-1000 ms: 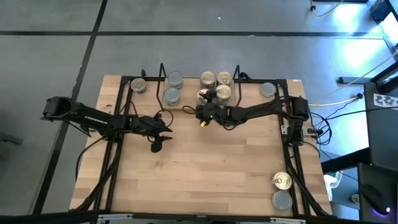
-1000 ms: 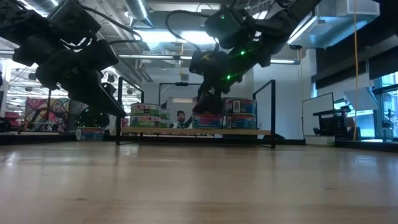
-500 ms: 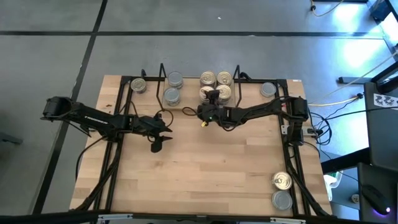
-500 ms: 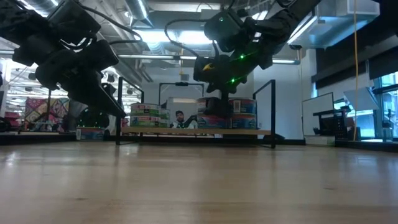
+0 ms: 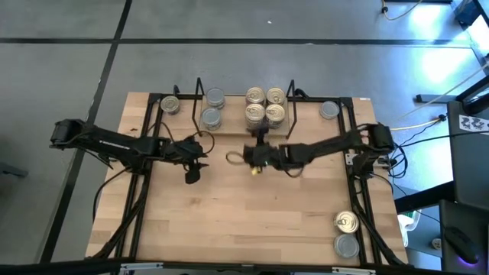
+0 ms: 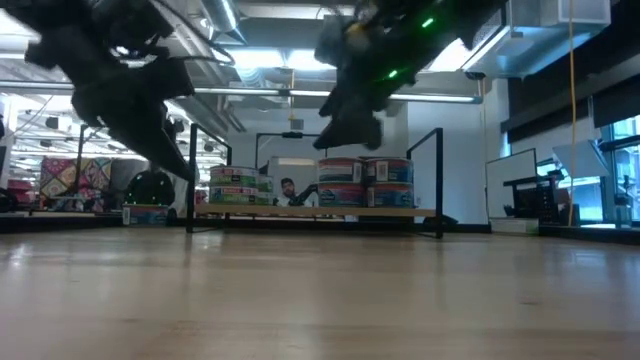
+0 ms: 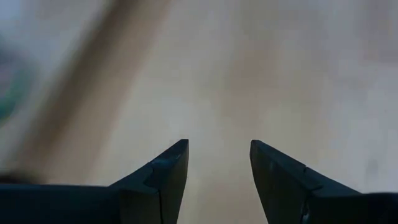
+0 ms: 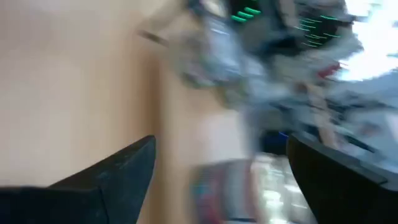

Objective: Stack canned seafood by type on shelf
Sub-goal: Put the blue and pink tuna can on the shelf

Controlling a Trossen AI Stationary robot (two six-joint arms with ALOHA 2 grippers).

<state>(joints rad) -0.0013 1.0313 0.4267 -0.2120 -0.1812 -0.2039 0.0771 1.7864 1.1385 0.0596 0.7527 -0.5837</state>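
High view: gold-topped tins (four, clustered) on shelf; right tool released, empty.

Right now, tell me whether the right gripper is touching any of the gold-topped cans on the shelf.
Apart. In the high view the right gripper, open and empty, reaches over the shelf's front edge, close to the gold-topped cans on the shelf.

2 dark cabled arms, green lights

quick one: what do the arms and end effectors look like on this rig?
Both arms are dark, slim and jointed, with black cables looping alongside. The left end effector has two dark wedge-shaped fingers. The right end effector carries a small yellow part, with green lights glowing on its wrist.
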